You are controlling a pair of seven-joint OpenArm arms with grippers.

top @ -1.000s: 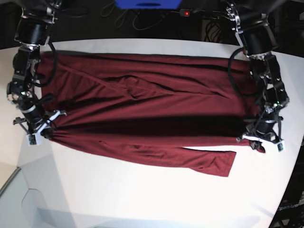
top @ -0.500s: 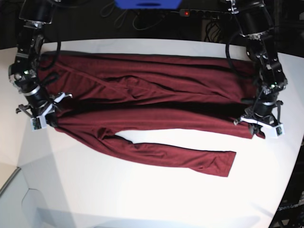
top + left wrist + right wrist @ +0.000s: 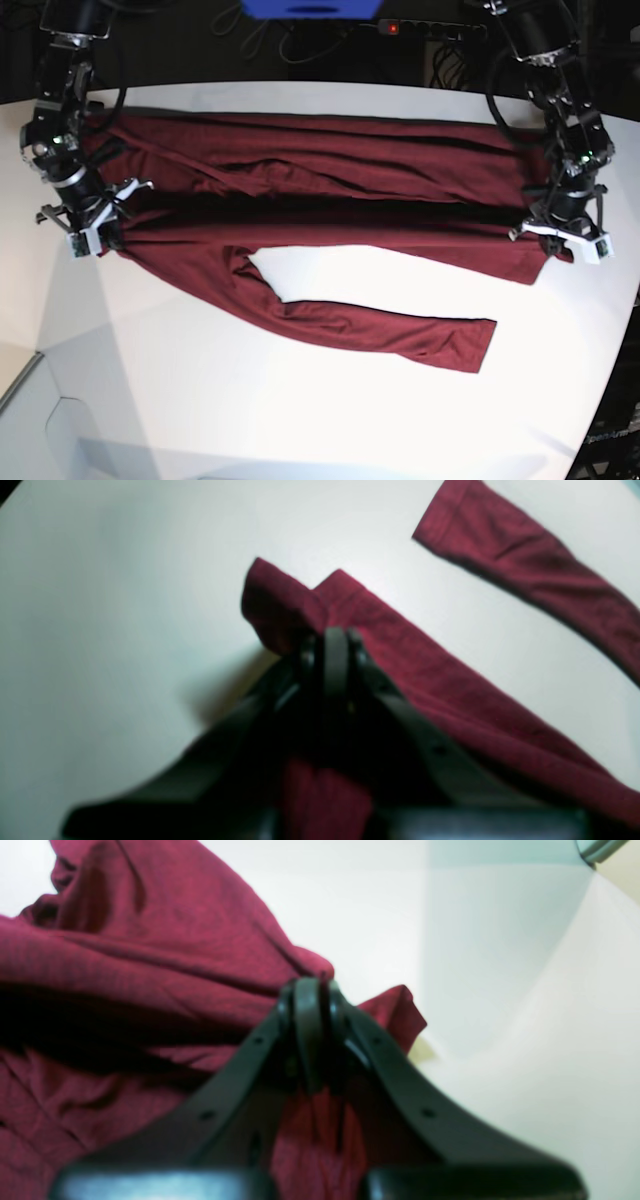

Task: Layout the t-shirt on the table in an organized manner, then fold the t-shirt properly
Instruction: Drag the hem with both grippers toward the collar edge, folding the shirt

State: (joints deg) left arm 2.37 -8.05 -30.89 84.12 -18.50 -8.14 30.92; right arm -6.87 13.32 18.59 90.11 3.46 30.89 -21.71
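Note:
The dark maroon t-shirt [image 3: 330, 175] lies stretched wide across the far half of the white table [image 3: 300, 420], doubled over along its length. One long sleeve [image 3: 400, 330] trails toward the near side. My left gripper [image 3: 556, 243] is shut on the shirt's near edge at the right end; its wrist view shows the fingertips [image 3: 335, 640] pinching a fabric corner [image 3: 280, 600], with the sleeve [image 3: 525, 575] lying apart. My right gripper [image 3: 106, 238] is shut on the same edge at the left end, fabric [image 3: 125, 965] bunched by its closed fingertips [image 3: 307, 995].
A blue object [image 3: 310, 8], a power strip with a red light [image 3: 395, 27] and cables sit beyond the far edge. The table curves away at the right [image 3: 615, 330]. A greyish panel seam [image 3: 60, 400] marks the near left corner.
Both grippers have pulled the held edge toward the far side. The fold has drawn back off the sleeve, and bare white table now shows between sleeve and body.

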